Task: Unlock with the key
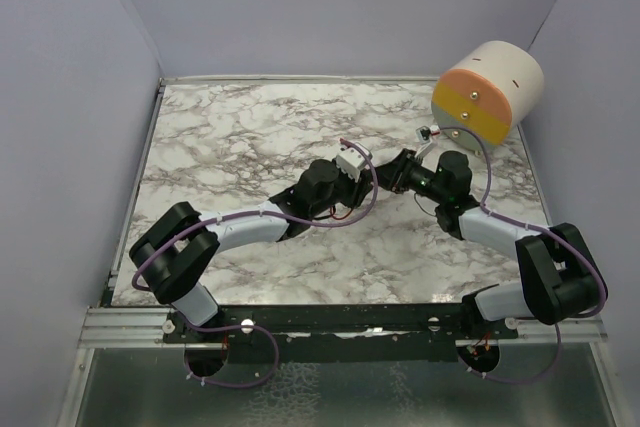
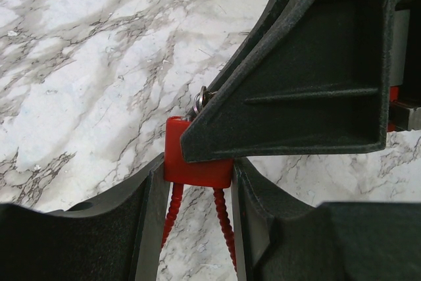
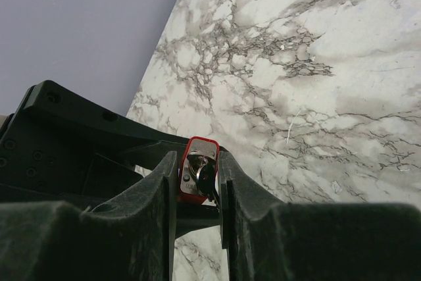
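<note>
Lock sits clenched in the left tool. The right tool pinches the key at the lock's face.

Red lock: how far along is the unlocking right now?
Done: the left pincer grips the red lock, its cable hanging between the fingers, and the key looks seated in the lock's face. In hand: the right pincer appears closed around the key. Left: turning it; nothing shows the lock released yet.
</note>
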Available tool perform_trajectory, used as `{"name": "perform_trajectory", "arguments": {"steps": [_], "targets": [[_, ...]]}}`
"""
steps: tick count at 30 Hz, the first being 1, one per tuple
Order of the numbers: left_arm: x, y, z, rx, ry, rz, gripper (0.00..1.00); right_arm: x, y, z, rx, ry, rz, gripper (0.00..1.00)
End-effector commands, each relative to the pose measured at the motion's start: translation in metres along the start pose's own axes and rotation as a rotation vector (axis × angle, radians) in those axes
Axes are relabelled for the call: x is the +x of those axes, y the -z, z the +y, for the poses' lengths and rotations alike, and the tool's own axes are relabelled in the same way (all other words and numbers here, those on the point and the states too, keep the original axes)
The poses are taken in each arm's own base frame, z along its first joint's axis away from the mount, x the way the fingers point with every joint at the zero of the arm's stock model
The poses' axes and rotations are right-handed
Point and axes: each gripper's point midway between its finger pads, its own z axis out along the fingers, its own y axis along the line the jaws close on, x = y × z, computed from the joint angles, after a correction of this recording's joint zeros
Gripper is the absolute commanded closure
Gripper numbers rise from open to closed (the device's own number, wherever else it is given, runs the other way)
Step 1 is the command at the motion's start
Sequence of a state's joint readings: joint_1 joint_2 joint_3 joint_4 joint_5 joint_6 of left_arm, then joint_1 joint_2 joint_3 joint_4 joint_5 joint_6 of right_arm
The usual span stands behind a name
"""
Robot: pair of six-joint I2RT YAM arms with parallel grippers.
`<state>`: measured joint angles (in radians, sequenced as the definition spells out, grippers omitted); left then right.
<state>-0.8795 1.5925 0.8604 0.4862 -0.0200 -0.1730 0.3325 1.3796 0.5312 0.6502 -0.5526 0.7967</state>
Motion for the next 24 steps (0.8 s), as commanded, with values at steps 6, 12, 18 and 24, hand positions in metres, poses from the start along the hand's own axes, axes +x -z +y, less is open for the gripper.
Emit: {"name": "perform_trajectory", "arguments": {"steps": [6, 12, 18, 24], "targets": [[-0.023, 0.005, 0.001, -0.024, -0.004, -0.065, 0.66, -0.014, 0.0, -0.003, 0.047, -0.007, -0.072, 0.99], [-0.024, 0.02, -0.001, -0.01, 0.009, -0.077, 0.63, -0.016, 0.001, -0.006, 0.062, -0.008, -0.088, 0.99], [-0.022, 0.034, -0.008, 0.031, 0.027, -0.078, 0.59, -0.018, 0.002, -0.009, 0.07, -0.015, -0.1, 0.99], [-0.009, 0.033, -0.021, 0.109, 0.017, -0.028, 0.57, -0.018, 0.002, -0.007, 0.049, -0.029, -0.104, 0.99]]}}
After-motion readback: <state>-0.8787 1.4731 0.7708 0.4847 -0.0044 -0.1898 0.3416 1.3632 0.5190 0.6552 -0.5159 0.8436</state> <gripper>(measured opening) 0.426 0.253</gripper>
